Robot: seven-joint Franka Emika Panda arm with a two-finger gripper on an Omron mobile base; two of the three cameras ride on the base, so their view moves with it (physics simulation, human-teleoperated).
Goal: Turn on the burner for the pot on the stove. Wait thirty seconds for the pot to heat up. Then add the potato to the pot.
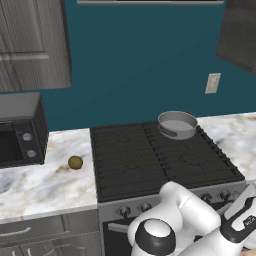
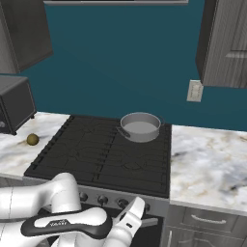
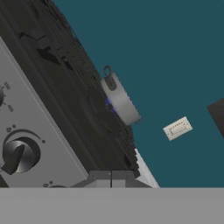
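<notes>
The pot (image 1: pixel 177 124) is sitting on the stove (image 1: pixel 160 160) at its back right burner, near the teal wall. In the hand view, which is rolled sideways, the pot (image 3: pixel 119 99) is showing a small blue glow at its base, which neither base view is making out. The potato (image 1: pixel 75 162) is lying on the marble worktop (image 1: pixel 45 180) to the left of the stove, just beside the stove's left edge and near the microwave (image 1: pixel 20 130); from the right base view it is appearing as a small ball (image 2: pixel 32 139) by the same edge.

The arm is reaching low in front of the stove's front panel. The gripper (image 3: pixel 111 178) is sitting at the bottom of the hand view with its fingers closed together, holding nothing, close to a round knob (image 3: pixel 18 155) on the grey panel. The right base view is showing the row of knobs (image 2: pixel 102 199) above the oven door, and a wall outlet (image 2: pixel 195 90) to the right of the pot.
</notes>
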